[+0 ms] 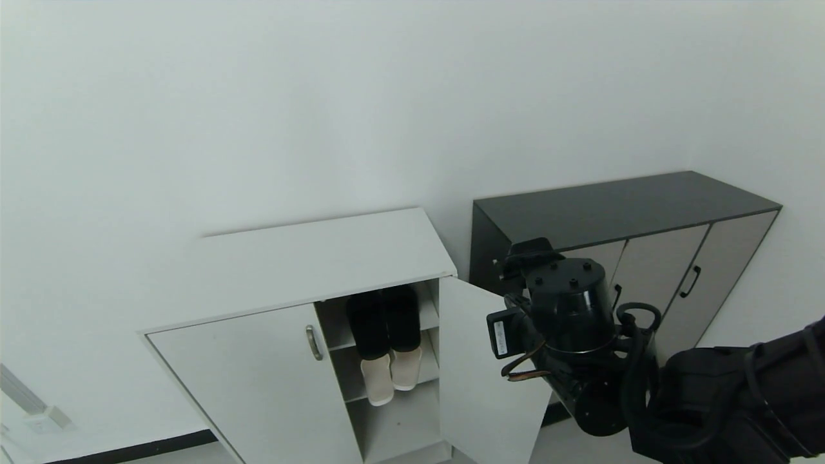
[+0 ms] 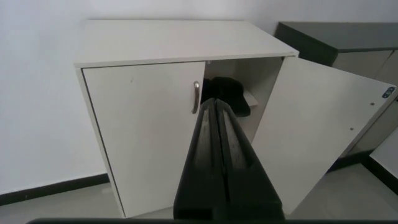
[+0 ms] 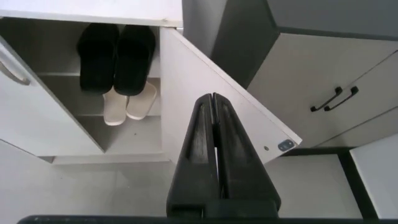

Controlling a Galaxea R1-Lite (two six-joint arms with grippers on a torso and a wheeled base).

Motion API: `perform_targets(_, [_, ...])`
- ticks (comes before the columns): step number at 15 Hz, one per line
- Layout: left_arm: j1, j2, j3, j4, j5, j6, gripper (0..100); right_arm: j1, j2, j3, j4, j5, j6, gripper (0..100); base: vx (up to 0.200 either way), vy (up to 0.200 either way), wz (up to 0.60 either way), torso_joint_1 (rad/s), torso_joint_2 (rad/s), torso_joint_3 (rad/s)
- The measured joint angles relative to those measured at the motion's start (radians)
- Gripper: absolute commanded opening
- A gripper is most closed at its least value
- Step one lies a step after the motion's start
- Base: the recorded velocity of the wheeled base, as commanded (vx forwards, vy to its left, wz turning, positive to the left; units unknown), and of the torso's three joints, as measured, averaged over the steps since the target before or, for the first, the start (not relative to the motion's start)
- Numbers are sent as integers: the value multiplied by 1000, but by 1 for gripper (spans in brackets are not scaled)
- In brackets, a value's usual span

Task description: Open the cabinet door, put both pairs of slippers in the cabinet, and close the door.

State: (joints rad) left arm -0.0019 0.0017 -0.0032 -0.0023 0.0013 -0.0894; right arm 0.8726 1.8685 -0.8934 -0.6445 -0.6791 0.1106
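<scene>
The white cabinet [image 1: 322,258] stands against the wall with its right door [image 1: 480,380] swung open and its left door [image 1: 258,386] shut. A black pair of slippers [image 1: 383,319] rests on the upper shelf. A white pair of slippers [image 1: 390,374] lies on the shelf below. My right gripper [image 3: 214,102] is shut and empty, held in front of the open door's inner face [image 3: 211,93]. My left gripper [image 2: 214,106] is shut and empty, facing the cabinet front near the left door's handle [image 2: 196,96].
A dark cabinet [image 1: 619,212] with grey doors stands directly right of the white one, close behind the open door. The plain wall [image 1: 322,96] runs behind both. Pale floor [image 3: 93,193] lies in front.
</scene>
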Motion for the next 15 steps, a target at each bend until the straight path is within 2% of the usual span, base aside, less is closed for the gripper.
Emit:
perform_targets(3, [1,0,0,0,0,0,0,1,1,0,0,2,1,0,-200,0,0,-6,4,-2])
perform_targets(6, [0,0,1,-1,0,0,0,-17,12,1,1,17,6,0,0,0,0,0,0,0])
perform_targets(7, [0,0,1,-1,0,0,0,-37,19,-8,0,52,7,0,0,0,0,0,0,0])
perform_targets(9, [0,0,1,0,0,1,0,-120,36,-42,2,149,8,0,0,0,0,0,0,0])
perform_targets(11, [1,0,1,0,0,0,0,-207,73,-116,19,200,10,0,0,0,0,0,0,0])
perform_targets(15, [1,0,1,0,0,1,0,-333,156,-298,212,348,101,0,0,0,0,0,0,0])
